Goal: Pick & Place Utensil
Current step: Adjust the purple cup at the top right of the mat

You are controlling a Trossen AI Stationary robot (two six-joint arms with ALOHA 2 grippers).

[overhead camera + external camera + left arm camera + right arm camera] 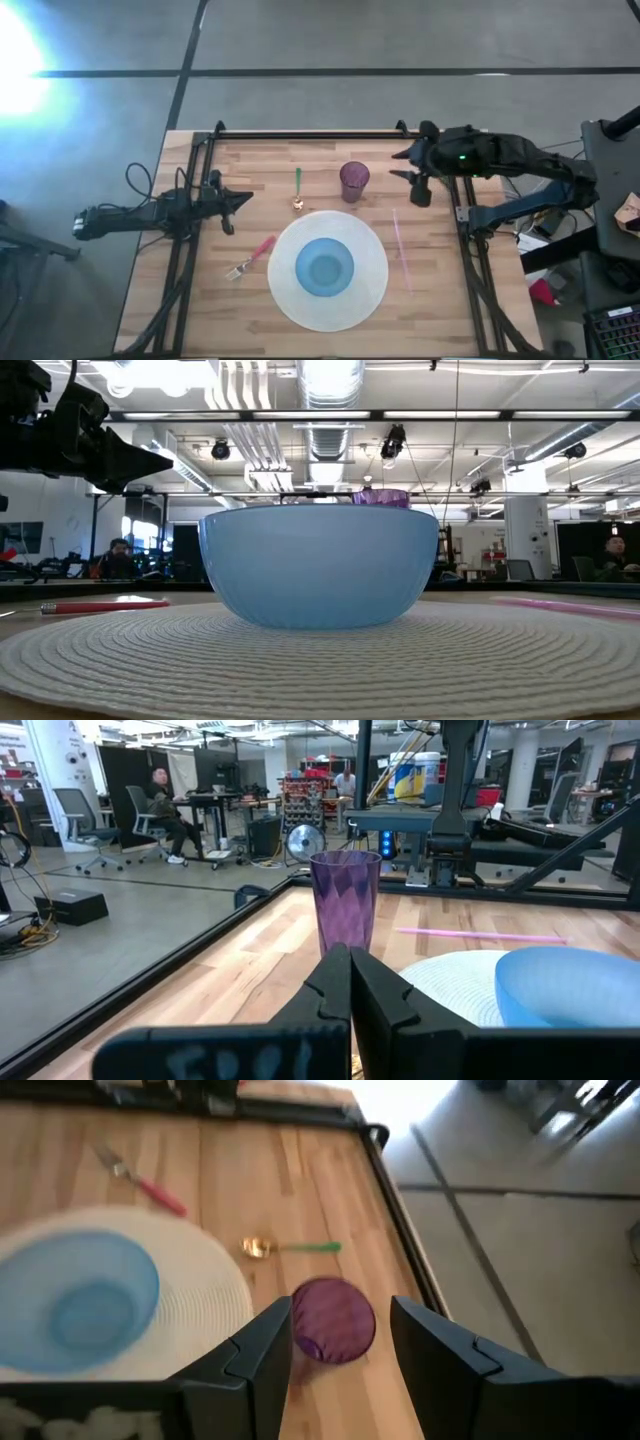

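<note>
A green-handled spoon [298,188] lies flat on the wooden table beside an upright purple cup [354,182]. A red-handled fork [250,258] lies at the left of a round white placemat [370,300], which carries a blue bowl [325,268]. A pink straw [402,250] lies at the placemat's right. My left gripper [240,200] is shut and empty at the table's left side, left of the spoon. My right gripper [405,166] is open and empty, raised at the far right, right of the cup. In the right wrist view the cup [333,1320] shows beyond the open gripper [340,1345].
A black frame rail [310,133] runs around the table's far, left and right edges. The bare wood between the spoon and the left rail holds nothing. People sit at desks in the room beyond the table [165,805].
</note>
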